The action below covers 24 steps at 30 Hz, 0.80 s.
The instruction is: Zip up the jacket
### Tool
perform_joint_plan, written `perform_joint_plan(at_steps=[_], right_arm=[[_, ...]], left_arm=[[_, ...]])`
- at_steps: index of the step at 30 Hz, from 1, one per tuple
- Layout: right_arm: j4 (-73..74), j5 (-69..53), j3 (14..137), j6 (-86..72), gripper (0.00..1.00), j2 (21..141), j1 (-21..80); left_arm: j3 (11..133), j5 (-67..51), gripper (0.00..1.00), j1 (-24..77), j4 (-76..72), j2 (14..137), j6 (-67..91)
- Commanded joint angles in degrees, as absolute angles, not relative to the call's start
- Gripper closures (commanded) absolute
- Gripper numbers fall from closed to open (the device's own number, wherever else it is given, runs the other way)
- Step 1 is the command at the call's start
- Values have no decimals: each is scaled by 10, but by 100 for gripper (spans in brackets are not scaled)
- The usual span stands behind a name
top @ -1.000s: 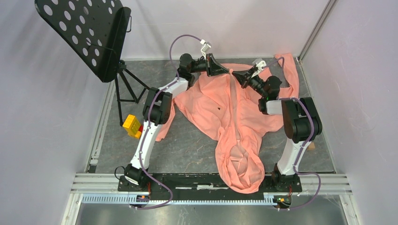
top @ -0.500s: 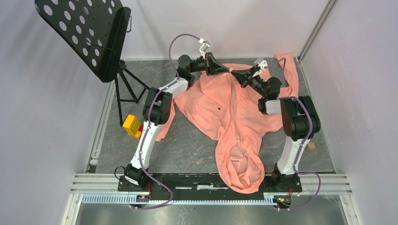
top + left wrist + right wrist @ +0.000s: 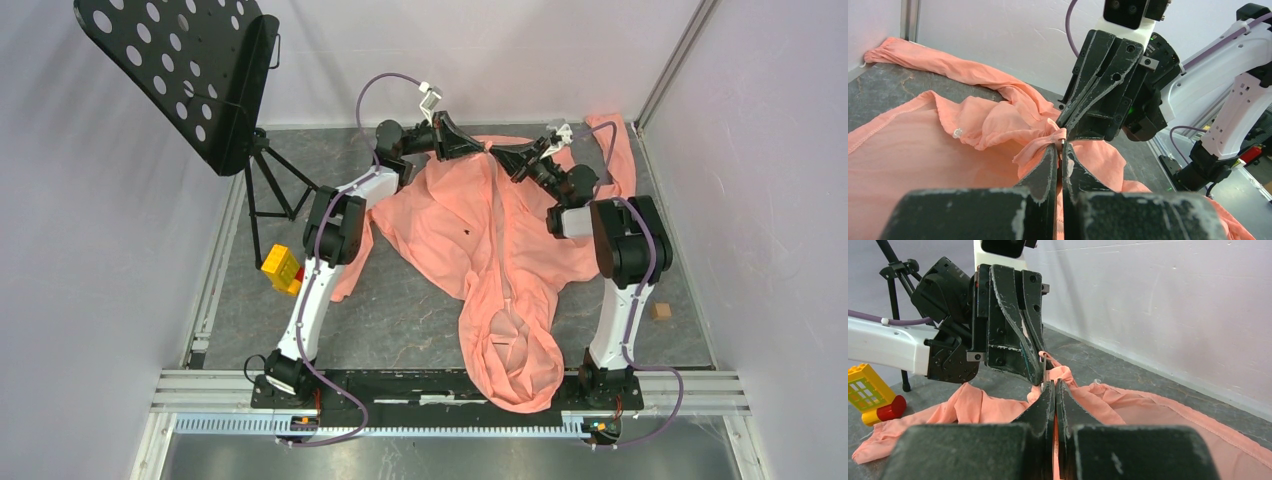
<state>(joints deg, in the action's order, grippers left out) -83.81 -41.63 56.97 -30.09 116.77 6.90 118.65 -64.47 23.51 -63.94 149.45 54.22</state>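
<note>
The salmon-pink jacket [image 3: 450, 215] lies on the table, hood [image 3: 515, 345] towards the arm bases and hem lifted at the far end. A paler zipper strip [image 3: 500, 235] runs down its middle, with a small dark mark [image 3: 466, 231] to its left. My left gripper [image 3: 483, 149] and right gripper [image 3: 497, 154] meet tip to tip at the far end of the zipper. In the left wrist view my left gripper [image 3: 1060, 146] is shut on a bunched fold of fabric with a small metal piece at its tips. In the right wrist view my right gripper [image 3: 1050, 384] is shut on the fabric edge.
A black perforated music stand [image 3: 190, 70] on a tripod stands at the far left. A yellow and red toy block [image 3: 282, 268] lies beside the left arm. A small wooden cube [image 3: 659, 311] lies near the right arm. Walls close in on the back and right.
Both grippers have risen slightly with the hem held between them. The right arm has swung inward, uncovering the small wooden cube.
</note>
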Motion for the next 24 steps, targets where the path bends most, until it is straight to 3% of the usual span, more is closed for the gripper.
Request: perform_joint_plan(at_steps=[1,6,12,20,21,24], right_arm=[[-925,-404,622,-316,100,1186,79],[-941,-409,620,-329,100,1188,79],[-919,-409,605,-297,100,1178,79],[-921,-408,606,-301,100,1182,78],[-919,-408,607,-301,100,1184,78],[-920,-411,608,-303,100,1187,78]], left_arm=[[1179,-694,96,259,-684,1481,584],[1162,-688,87,258,-692,1468,580],[1052,-653,52,245,-679,1386,484],[881,-593,36,240,-592,1244,283],[876,-582,22,239,-585,1237,275],[872,-543,10,232,-577,1227,281]])
